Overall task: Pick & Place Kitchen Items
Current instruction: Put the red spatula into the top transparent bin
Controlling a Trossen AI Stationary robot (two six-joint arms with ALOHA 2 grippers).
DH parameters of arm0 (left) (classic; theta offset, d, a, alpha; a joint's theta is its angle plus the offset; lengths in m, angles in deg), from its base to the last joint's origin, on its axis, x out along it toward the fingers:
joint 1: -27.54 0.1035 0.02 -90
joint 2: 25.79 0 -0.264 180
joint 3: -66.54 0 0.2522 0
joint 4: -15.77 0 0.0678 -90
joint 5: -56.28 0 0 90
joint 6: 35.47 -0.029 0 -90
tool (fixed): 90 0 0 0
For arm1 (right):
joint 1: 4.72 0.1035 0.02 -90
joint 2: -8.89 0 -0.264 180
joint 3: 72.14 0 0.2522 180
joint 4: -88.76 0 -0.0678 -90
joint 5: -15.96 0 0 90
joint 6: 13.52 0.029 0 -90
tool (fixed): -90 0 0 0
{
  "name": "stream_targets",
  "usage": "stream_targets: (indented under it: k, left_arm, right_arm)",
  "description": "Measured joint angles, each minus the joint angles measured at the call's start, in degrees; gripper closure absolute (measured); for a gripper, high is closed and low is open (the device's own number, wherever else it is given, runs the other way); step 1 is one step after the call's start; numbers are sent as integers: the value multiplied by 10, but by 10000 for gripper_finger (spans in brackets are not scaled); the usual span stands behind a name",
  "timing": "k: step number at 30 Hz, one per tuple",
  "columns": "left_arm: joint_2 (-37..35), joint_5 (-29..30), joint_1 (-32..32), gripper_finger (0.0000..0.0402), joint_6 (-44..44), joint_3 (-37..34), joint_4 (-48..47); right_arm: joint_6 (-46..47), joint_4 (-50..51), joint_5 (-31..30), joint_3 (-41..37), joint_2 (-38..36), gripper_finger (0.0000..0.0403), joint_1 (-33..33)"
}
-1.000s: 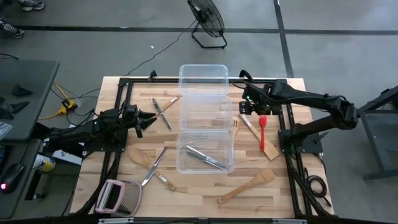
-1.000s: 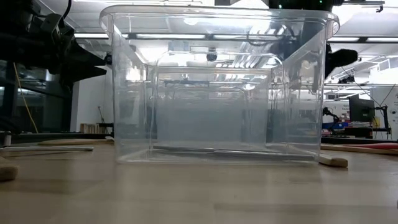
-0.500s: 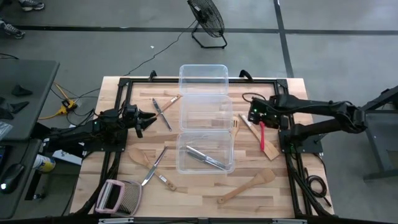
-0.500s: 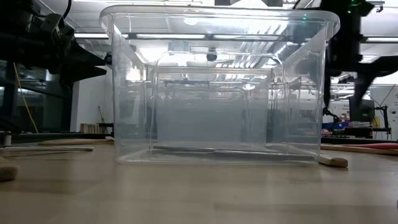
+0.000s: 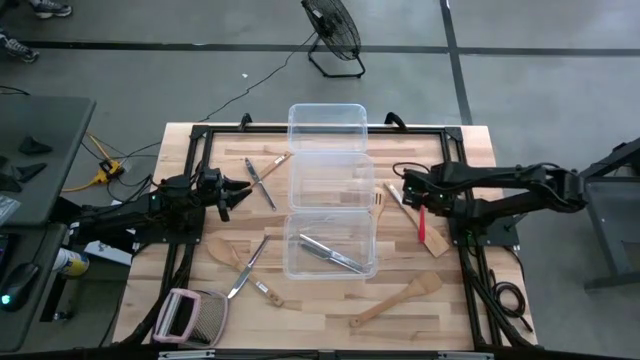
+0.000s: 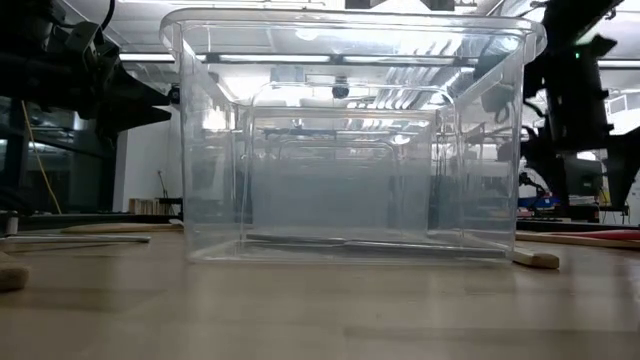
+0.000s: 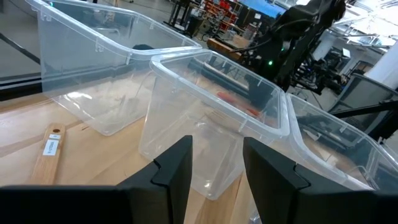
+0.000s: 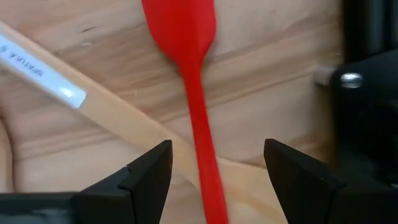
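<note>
On the pale wooden table (image 5: pixel 200 140) above grey floor, the right gripper (image 8: pixel 214 180), fingers spread, hovers astride the red utensil (image 8: pixel 189 74), whose handle runs between them, blade pointing away.

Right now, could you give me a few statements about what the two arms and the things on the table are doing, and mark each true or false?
1. The right tool hangs open over the red utensil. True.
2. The red utensil is already lifted off the table. False: it lies on the wood, across a wooden spatula.
3. Silver cutlery lies inside the nearest clear tub. True.
4. The left tool holds a spoon. False: it is empty, facing the tubs.
</note>
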Motion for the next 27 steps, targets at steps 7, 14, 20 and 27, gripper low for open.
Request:
stream_targets:
  k: [7,14,20,27]
  left_arm:
    - [0,0,0,258,0,0,0]
    - [0,0,0,258,0,0,0]
    - [0,0,0,258,0,0,0]
    - [0,0,0,258,0,0,0]
  right_arm:
    - [-7,-61,9,-43,16,157,-25]
    - [-13,-62,-14,-46,33,159,-38]
    - [-28,-87,-6,-44,62,192,-40]
    - [-43,-111,5,-43,86,265,-40]
